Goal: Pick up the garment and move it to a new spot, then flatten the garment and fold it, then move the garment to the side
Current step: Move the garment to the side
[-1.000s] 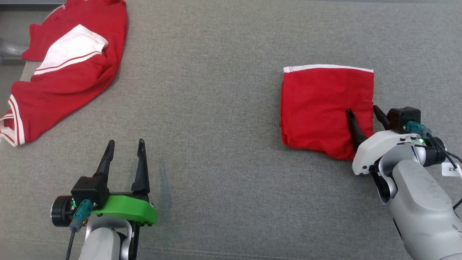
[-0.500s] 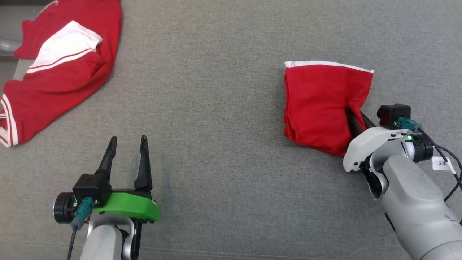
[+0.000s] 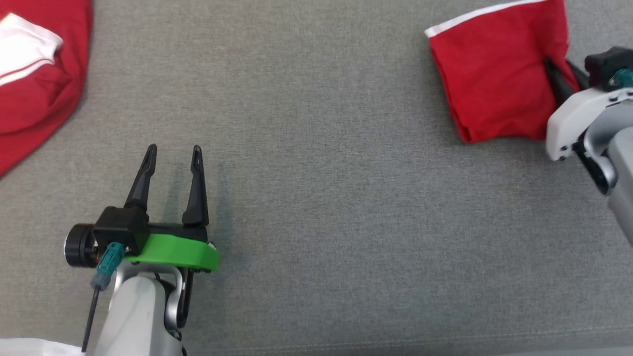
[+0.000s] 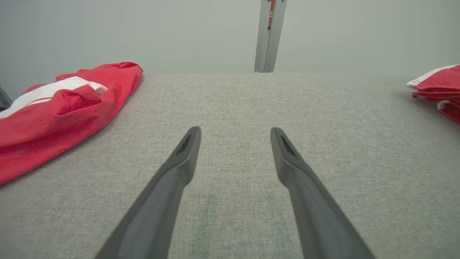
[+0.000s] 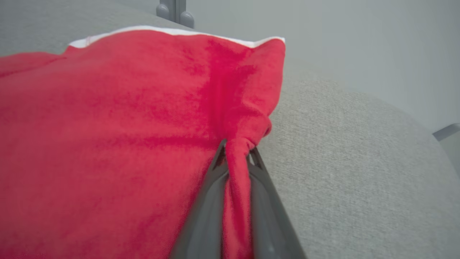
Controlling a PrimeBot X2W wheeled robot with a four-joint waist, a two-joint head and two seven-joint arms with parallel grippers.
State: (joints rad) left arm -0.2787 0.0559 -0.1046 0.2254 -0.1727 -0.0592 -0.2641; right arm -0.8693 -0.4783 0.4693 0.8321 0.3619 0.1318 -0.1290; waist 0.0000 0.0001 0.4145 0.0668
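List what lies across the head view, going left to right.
Crumpled red-and-white garment at the left edge → left gripper, its two long dark fingers open → folded red garment with white trim → right gripper, shut on that folded garment's right edge.

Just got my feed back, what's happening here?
The right gripper is shut on the right edge of the folded garment, bunching it, at the table's far right. The left gripper is open over bare table, holding nothing. A crumpled garment lies far left. Folding looks done; moving it aside seems next.
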